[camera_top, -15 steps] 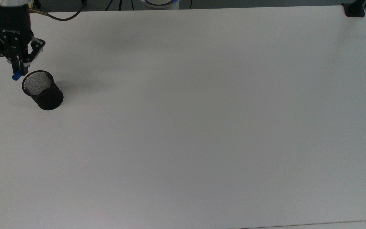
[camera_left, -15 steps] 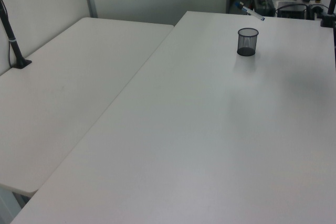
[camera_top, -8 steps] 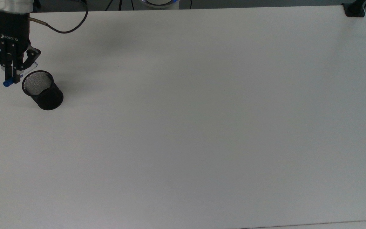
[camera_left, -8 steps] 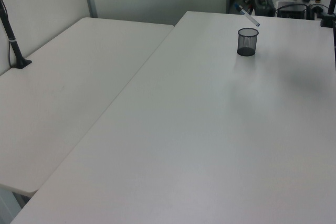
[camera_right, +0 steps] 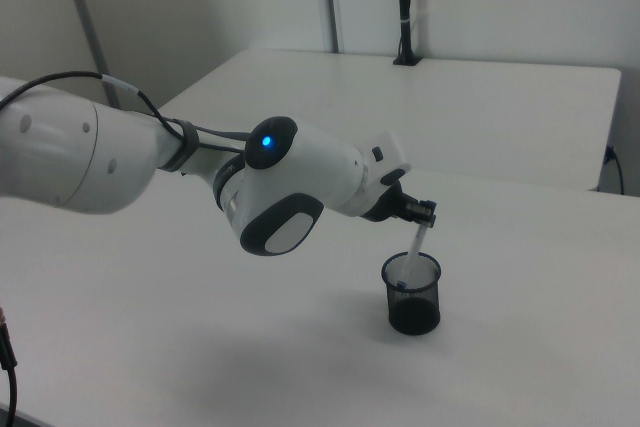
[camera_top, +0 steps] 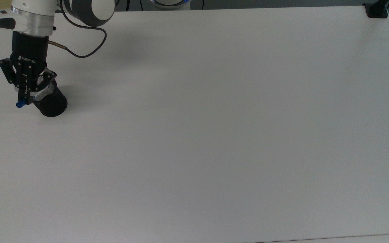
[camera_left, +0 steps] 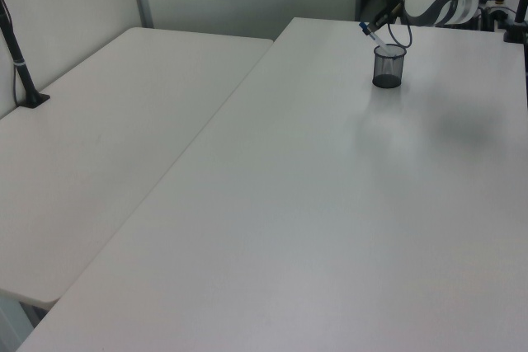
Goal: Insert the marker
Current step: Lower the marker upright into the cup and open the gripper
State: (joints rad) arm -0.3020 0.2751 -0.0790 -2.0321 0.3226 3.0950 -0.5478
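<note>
- Since a second ago, gripper has been shifted over the black mesh cup; arm now seen in the top view.
- White table around cup; black clamp at far corner.
- Cup rim partly hidden by gripper.
- Marker clamped between the fingers, tilted, lower end inside cup, blue cap outside.
</note>
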